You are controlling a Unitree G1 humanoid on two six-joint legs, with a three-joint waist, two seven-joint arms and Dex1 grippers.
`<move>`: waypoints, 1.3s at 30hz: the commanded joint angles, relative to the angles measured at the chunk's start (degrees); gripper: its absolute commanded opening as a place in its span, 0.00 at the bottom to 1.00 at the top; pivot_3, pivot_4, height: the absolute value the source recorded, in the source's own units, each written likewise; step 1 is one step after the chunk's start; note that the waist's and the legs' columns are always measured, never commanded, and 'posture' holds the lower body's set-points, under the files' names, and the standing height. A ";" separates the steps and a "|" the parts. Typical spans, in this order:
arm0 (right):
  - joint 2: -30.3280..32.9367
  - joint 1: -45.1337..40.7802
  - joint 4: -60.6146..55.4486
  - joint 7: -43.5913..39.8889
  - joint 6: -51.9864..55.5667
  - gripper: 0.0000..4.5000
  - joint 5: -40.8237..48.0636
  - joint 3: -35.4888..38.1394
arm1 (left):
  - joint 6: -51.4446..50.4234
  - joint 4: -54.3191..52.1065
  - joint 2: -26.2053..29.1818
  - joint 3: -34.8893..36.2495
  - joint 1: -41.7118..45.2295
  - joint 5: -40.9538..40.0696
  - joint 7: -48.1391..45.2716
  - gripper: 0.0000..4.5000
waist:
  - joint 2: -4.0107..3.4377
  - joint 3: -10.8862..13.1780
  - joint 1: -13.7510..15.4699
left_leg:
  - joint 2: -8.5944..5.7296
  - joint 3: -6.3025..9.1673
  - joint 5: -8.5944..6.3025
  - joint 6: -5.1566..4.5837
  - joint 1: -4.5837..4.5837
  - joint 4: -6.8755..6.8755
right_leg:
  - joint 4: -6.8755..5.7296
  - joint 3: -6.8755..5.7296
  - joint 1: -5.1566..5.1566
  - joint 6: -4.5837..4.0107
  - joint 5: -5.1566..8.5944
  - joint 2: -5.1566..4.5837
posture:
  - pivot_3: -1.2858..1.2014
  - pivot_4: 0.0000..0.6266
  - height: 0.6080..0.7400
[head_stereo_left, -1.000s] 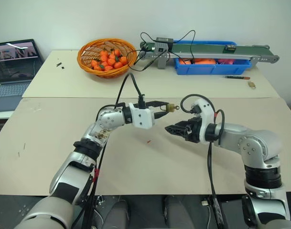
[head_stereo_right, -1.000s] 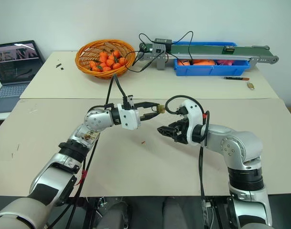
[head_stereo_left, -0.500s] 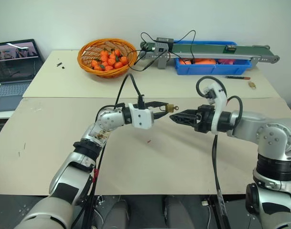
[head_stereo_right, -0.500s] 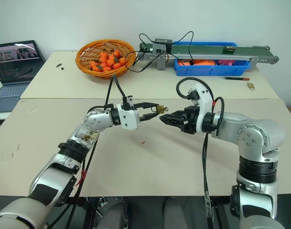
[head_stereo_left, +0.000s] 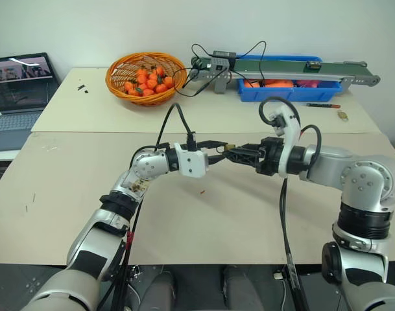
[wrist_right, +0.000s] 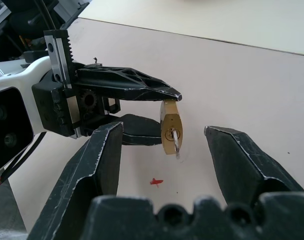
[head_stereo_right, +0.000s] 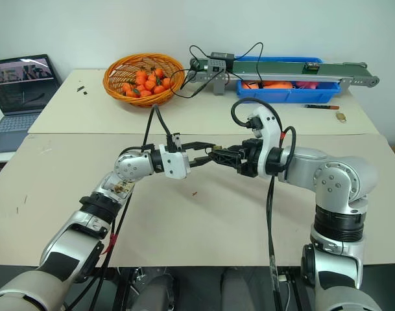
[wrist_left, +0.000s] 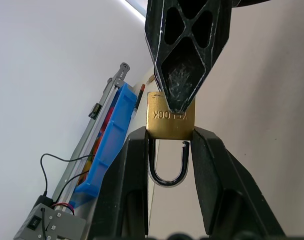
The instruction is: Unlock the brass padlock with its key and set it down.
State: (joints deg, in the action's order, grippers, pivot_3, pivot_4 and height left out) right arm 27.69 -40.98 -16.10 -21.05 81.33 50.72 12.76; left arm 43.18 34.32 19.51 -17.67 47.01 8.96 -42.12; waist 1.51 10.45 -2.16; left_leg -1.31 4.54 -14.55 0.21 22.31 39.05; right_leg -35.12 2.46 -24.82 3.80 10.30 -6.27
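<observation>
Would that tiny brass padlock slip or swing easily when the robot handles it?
Probably slippery: the small smooth yellow-brass padlock is pinched only at its sides by the left end effector. Its thin shackle looks open, so it may swing. The key could wobble.

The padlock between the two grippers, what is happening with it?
The left gripper is shut on the brass padlock, holding it in the air above the table. The key sits in the keyhole and the shackle looks sprung open on one side. The right gripper is open, its fingers on either side of the key, not touching.
</observation>
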 commanded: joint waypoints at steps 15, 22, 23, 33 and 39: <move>-0.16 -1.57 0.35 -0.32 -1.62 0.09 0.00 0.47 | -0.22 -2.67 -0.22 0.64 0.68 -0.61 0.59 0.19 | 0.00 0.00 -0.06 | 0.00 0.00 0.00 0.00 0.00 0.00 | 0.00 0.00 -0.01 0.00 0.00 0.00 | 0.52 0.24 0.82; -0.23 -1.46 0.29 -0.23 -1.86 0.02 -0.33 0.20 | -0.24 -2.59 -0.22 0.76 0.87 -0.55 0.80 0.19 | 0.00 0.00 -0.06 | 0.00 0.00 0.00 0.00 0.00 0.00 | -0.01 0.00 -0.01 0.00 0.00 0.00 | 0.52 0.24 0.82; -0.21 -1.46 0.25 -0.21 -1.91 0.02 -0.41 0.09 | -0.26 -2.60 -0.22 0.77 0.87 -0.56 0.82 0.19 | 0.00 0.00 -0.07 | 0.00 0.00 0.00 0.00 0.00 0.00 | -0.01 0.00 -0.01 0.00 0.00 0.00 | 0.52 0.24 0.82; -0.35 -1.45 0.52 -0.50 -2.51 0.62 -0.90 -0.39 | -0.50 -2.41 -0.27 1.02 1.15 -0.66 1.11 0.19 | 0.00 0.00 -0.07 | 0.00 0.00 0.00 0.00 0.00 0.00 | -0.01 0.00 -0.01 0.00 0.00 0.00 | 0.52 0.24 0.82; -0.31 -1.38 0.48 -0.56 -2.87 0.99 -1.23 -0.78 | -0.51 -2.23 -0.19 1.05 1.28 -0.66 1.19 0.19 | 0.00 0.00 -0.07 | 0.00 0.00 0.00 0.00 0.00 0.00 | -0.01 0.00 -0.01 0.00 0.00 0.00 | 0.52 0.24 0.82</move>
State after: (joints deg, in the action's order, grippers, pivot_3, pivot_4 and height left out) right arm 27.34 -41.94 -14.56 -21.07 80.14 49.44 11.69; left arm 42.52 33.72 19.47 -17.67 47.02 8.99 -41.80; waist 1.51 10.45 -2.23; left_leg -1.31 4.53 -14.55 0.21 22.31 39.05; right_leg -35.12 2.46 -24.83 3.80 10.30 -6.27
